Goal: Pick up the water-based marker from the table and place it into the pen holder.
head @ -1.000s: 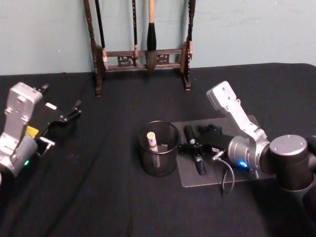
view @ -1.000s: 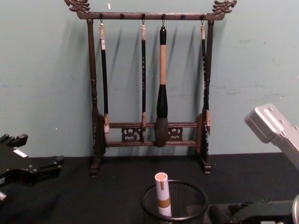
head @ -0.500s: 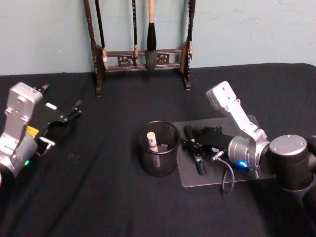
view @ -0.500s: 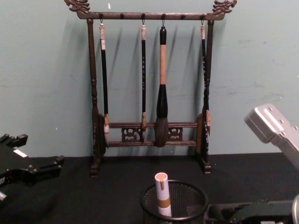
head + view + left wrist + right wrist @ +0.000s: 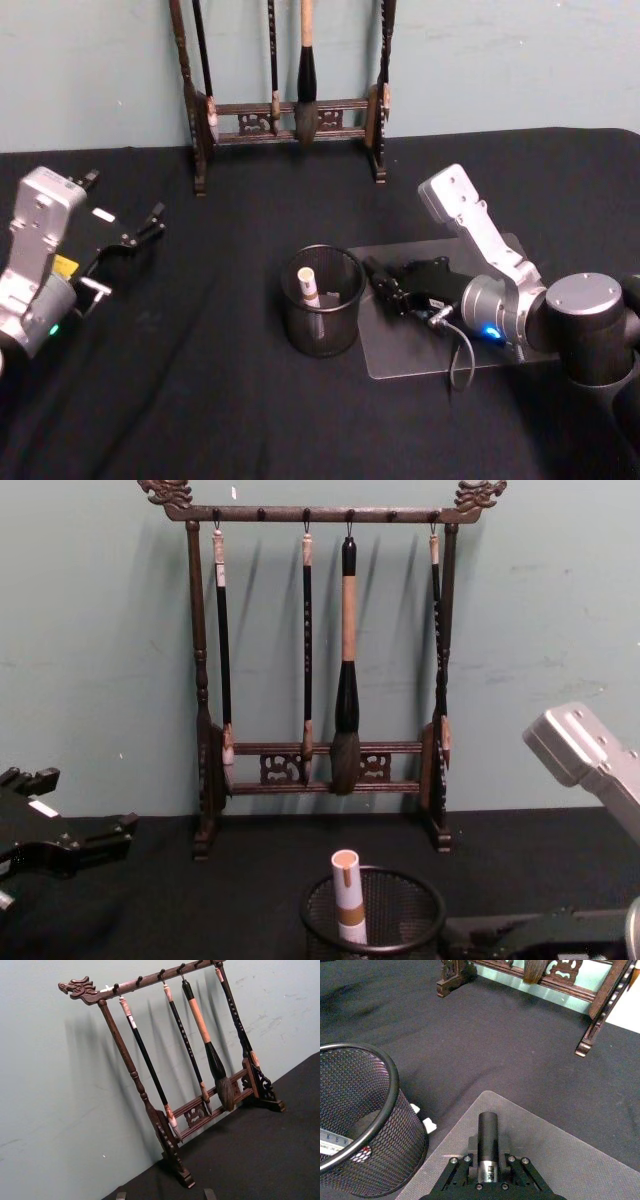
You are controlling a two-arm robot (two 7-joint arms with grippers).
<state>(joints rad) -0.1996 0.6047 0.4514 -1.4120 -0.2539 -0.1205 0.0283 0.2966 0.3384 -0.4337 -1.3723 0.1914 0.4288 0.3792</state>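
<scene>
A pale teal wall [image 5: 100, 630] backs the table [image 5: 220, 400], which is covered by a black cloth. A dark carved wooden brush rack [image 5: 200, 730] stands at the far edge against the wall, and four calligraphy brushes [image 5: 347, 680] hang from its top bar.

The pen holder [image 5: 325, 335], a round black wire-mesh cup, sits near the middle of the table, just beside the robot's-left edge of a grey mat [image 5: 420, 355]. A white pen-like tube [image 5: 308, 286] stands inside the pen holder, nearly upright on the cup's left side. Its pale orange flat end points up, and in the chest view this end clears the rim with the tan-gold band below it.

The right gripper [image 5: 385, 283] reaches low over the mat, right next to the pen holder. Its fingers are closed on either side of the water-based marker, a black cylinder [image 5: 488, 1132]. The round end of the cylinder sticks out past the fingertips towards the brush rack.

The left gripper [image 5: 140, 235] hangs idle at the far left of the table, well apart from the pen holder. In the left wrist view its two fingertips [image 5: 209, 1193] are spread apart with nothing between them.
</scene>
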